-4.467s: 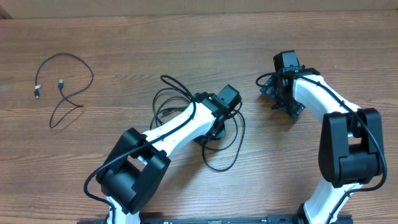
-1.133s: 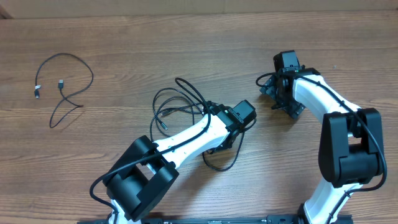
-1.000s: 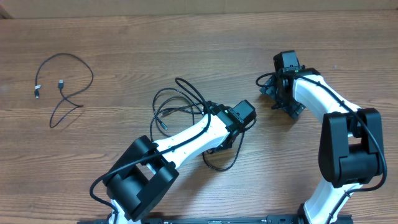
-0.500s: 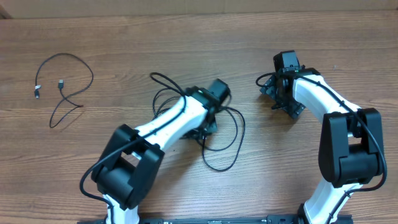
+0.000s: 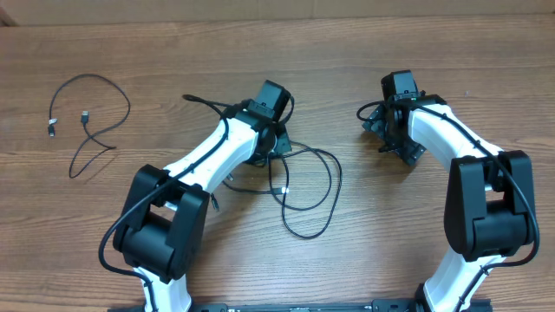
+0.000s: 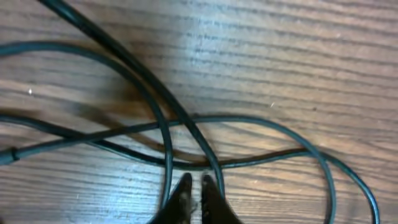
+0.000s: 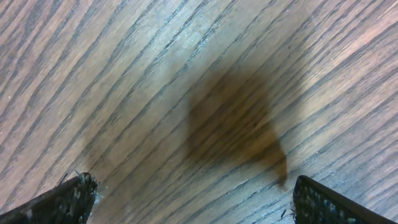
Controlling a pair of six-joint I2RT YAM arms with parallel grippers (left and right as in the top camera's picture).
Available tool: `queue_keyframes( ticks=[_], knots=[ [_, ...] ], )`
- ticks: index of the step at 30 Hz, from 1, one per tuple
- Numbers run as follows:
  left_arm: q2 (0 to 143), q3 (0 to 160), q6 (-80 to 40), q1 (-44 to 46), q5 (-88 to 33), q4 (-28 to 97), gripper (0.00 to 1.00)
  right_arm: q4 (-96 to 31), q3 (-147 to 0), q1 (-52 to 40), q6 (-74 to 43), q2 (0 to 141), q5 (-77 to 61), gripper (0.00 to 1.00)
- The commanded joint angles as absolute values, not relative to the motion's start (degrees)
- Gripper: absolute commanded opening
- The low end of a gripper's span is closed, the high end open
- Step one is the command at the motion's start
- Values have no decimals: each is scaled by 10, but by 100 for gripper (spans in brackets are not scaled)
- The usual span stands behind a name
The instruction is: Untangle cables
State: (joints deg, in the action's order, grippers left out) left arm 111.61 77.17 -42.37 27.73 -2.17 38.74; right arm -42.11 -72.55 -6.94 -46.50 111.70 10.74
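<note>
1. Step in hand: the left gripper (image 6: 194,196), jaws pressed together, is at the tangled cables (image 5: 305,186) mid-table. A loose cable (image 5: 91,117) lies well apart, far left.
2. Next move, as judged: draw one strand clear of the crossings.
3. The left wrist view shows strands crossing at the fingertips, which the overhead view hides. Whether one is pinched is unclear.
4. The right gripper (image 7: 196,199) is spread wide over the table (image 5: 390,52).

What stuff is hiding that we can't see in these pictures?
Left wrist: the left gripper is cut off by the bottom edge; whether its shut tips pinch a strand of the tangled cables is unclear.
Overhead: the left arm covers part of that tangle.
Overhead: the far-left cable has plugs too small to identify.
</note>
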Motion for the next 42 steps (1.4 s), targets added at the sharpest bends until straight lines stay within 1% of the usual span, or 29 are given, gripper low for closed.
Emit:
queue_keyframes(
  ticks=[1, 3, 9, 15, 18, 21, 24, 29, 32, 34, 37, 41, 42],
  knots=[
    [1113, 770, -413, 277, -6, 385, 11, -420, -724, -69, -467, 1111, 112, 100],
    [1113, 770, -414, 278, 4, 388, 16, -420, -724, -69, -467, 1111, 112, 100],
    [1120, 769, -447, 283, 4, 401, 21, -420, -724, -69, -467, 1111, 112, 100],
    [1148, 769, -451, 289, 4, 357, 21, -420, -724, -69, -467, 1111, 112, 100],
    [1166, 769, -479, 289, 2, 355, 21, -420, -724, -69, -467, 1111, 112, 100],
    [1174, 769, -483, 289, 4, 353, 21, -420, -724, -69, -467, 1111, 112, 100],
    [1177, 769, -483, 289, 6, 350, 25, -420, -724, -69, -467, 1111, 112, 100],
    [1177, 769, -483, 289, 6, 322, 27, -420, -724, -69, -467, 1111, 112, 100],
    [1177, 769, -493, 289, -1, 310, 24, -420, -724, -69, -467, 1111, 112, 100],
    [1177, 769, -498, 289, 0, 314, 20, -420, -724, -69, -467, 1111, 112, 100],
    [1177, 769, -498, 289, 1, 315, 17, -420, -724, -69, -467, 1111, 112, 100],
    [1178, 769, -498, 289, 2, 315, 5, -420, -724, -69, -467, 1111, 112, 100],
    [1177, 769, -497, 289, 2, 314, 4, -420, -724, -69, -467, 1111, 112, 100]
  ],
)
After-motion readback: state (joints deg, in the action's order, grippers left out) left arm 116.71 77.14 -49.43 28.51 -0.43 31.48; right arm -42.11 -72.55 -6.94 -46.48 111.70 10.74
